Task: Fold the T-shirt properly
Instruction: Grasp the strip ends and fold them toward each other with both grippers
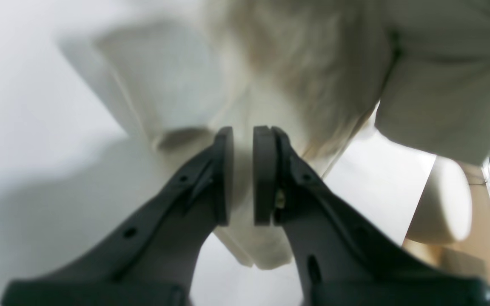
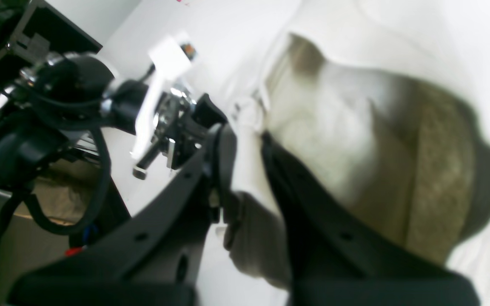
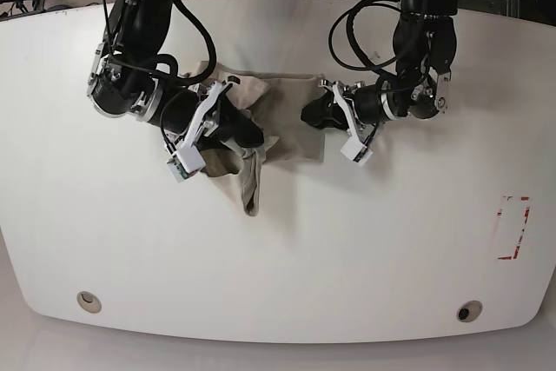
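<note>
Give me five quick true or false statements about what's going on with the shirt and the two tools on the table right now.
1. The left tool has nothing pinched between its pads. True.
2. The right tool is wide open and holds nothing. False: it is closed on a bunch of the shirt's cloth.
3. The T-shirt lies spread flat with both sleeves out. False: it is crumpled, with a fold trailing toward the table's near edge.
4. The table is white. True.
5. In the base view the shirt sits beside the red marking. False: the marking is far off near the table's right side, apart from the shirt.
</note>
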`<state>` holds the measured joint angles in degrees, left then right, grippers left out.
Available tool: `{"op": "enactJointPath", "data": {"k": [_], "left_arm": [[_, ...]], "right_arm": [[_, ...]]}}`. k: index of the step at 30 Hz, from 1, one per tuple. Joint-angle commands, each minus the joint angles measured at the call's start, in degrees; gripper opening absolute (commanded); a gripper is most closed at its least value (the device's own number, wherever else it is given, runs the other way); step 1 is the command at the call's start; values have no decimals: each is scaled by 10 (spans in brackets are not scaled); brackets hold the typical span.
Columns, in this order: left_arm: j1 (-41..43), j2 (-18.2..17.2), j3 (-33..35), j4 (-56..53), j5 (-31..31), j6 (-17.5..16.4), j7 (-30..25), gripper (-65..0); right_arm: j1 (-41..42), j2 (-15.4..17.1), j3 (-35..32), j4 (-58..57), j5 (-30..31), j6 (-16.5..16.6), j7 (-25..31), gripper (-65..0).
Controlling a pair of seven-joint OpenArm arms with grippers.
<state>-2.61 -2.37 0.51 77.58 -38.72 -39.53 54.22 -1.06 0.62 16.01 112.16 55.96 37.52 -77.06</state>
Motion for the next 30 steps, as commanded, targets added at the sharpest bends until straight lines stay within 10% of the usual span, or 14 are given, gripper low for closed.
{"op": "enactJointPath", "data": {"k": [1,15,24,30], "left_arm": [[-9,1,12,-9,-12,-5,-12,-589],[-10,-2,61,-51,-12,-5,-57,-589],[-31,-16,59,-49,-17,-5,-58,-589],[-33,-22,38,-7,-18,-5,-56,-589]], "right_arm": [[9,1,-15,1,18,1,14,-650],[40,-2,-79,-101,18,0,50,-634],[36,58,-162,-101,19,-2,69,-163],[30,93,-177,-89,23,-2,69,-54]]}}
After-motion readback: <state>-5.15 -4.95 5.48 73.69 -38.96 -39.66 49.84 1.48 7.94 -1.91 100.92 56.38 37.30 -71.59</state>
